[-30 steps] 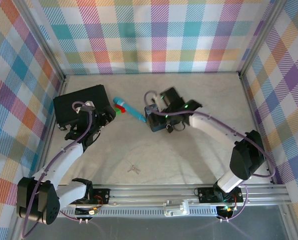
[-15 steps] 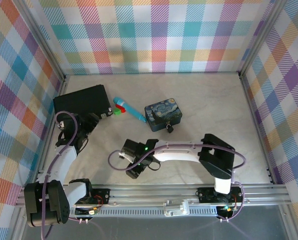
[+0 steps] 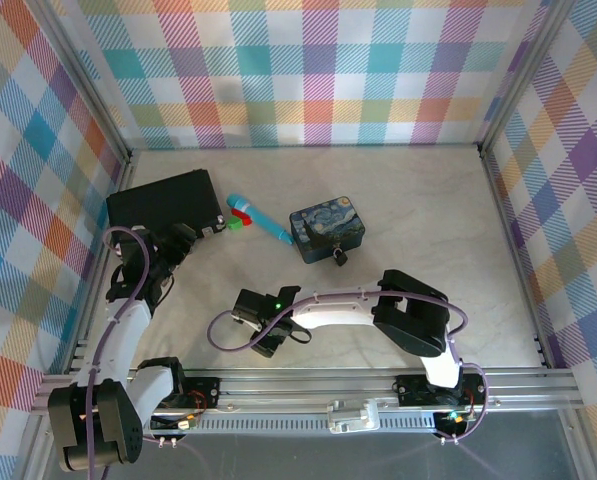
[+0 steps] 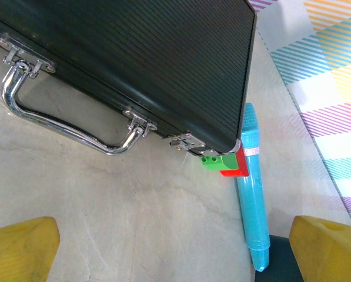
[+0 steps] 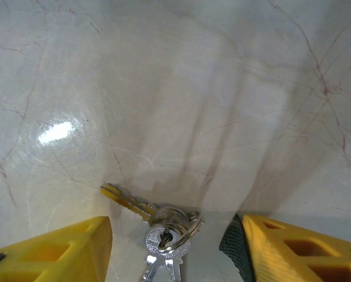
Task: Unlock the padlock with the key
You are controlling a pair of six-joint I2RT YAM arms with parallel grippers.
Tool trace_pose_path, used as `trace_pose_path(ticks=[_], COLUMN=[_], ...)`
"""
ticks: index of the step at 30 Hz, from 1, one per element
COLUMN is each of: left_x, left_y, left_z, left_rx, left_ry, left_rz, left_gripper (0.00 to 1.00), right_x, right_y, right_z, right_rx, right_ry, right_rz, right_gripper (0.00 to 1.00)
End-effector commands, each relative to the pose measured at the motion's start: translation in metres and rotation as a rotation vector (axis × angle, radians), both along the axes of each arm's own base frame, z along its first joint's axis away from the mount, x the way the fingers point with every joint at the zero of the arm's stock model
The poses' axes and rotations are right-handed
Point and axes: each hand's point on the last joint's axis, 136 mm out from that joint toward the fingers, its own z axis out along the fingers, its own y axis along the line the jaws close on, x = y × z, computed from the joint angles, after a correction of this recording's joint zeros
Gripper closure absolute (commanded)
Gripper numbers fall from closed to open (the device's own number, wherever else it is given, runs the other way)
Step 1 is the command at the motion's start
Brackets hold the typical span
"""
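The key lies flat on the marble floor, one of several small silver keys on a ring. My right gripper is low over the bunch and open, a yellow finger on either side and neither touching. From above, the right gripper covers the keys near the front rail. The padlock hangs at the front edge of the blue painted tin. My left gripper is open over bare floor beside the black case; from above, the left gripper sits at the case's corner.
A cyan pen-like stick lies between the black case and the tin, with green and red bricks at its top end. The case's chrome handle faces my left gripper. Checked walls close off three sides.
My right arm swung from the tin down to the keys near the front rail, then shifted slightly left with its jaws narrowing. The left arm drew back a little beside the case.
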Motion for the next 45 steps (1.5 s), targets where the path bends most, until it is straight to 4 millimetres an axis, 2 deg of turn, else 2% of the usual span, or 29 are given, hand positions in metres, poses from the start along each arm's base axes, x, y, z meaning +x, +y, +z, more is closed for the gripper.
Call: trace_pose_path(ticks=[1,7,12,16,20,26,30,37,40,45], left_x=[-0.004,-0.003,0.003,0.005,0.002,-0.003,-0.005,-0.009,-0.015,-0.023], left_y=[0.000,-0.005,-0.022,-0.045,-0.073,-0.128,-0.171,-0.233,-0.250,-0.271], left_z=[0.004,0.016,0.033,0.036,0.030,0.027,0.039,0.056,0.058,0.055], left_rx=[-0.022,-0.032,-0.089,-0.153,-0.195,-0.256,-0.254,-0.197,-0.173,-0.171], left_ry=[0.000,-0.026,-0.107,-0.145,-0.150,-0.161,-0.202,-0.247,-0.251,-0.237], left_rz=[0.003,-0.022,-0.107,-0.185,-0.230,-0.316,-0.416,-0.619,-0.675,-0.732], left_gripper=[0.00,0.00,0.00,0.00,0.00,0.00,0.03,0.21,0.31,0.45], right_x=[0.003,0.002,0.018,0.037,0.057,0.085,0.101,0.128,0.143,0.161], right_y=[0.001,-0.007,-0.016,-0.023,-0.035,-0.052,-0.066,-0.093,-0.111,-0.129], right_z=[-0.008,-0.014,-0.005,0.018,0.036,0.060,0.077,0.109,0.116,0.123], right_rx=[-0.022,-0.034,0.011,0.135,0.245,0.383,0.439,0.522,0.548,0.562], right_ry=[-0.015,-0.004,0.075,0.182,0.238,0.285,0.270,0.219,0.198,0.147], right_rz=[0.016,-0.022,-0.182,-0.338,-0.453,-0.576,-0.652,-0.805,-0.901,-1.009], right_gripper=[0.52,0.83,1.00,1.00,1.00,1.00,1.00,1.00,1.00,1.00])
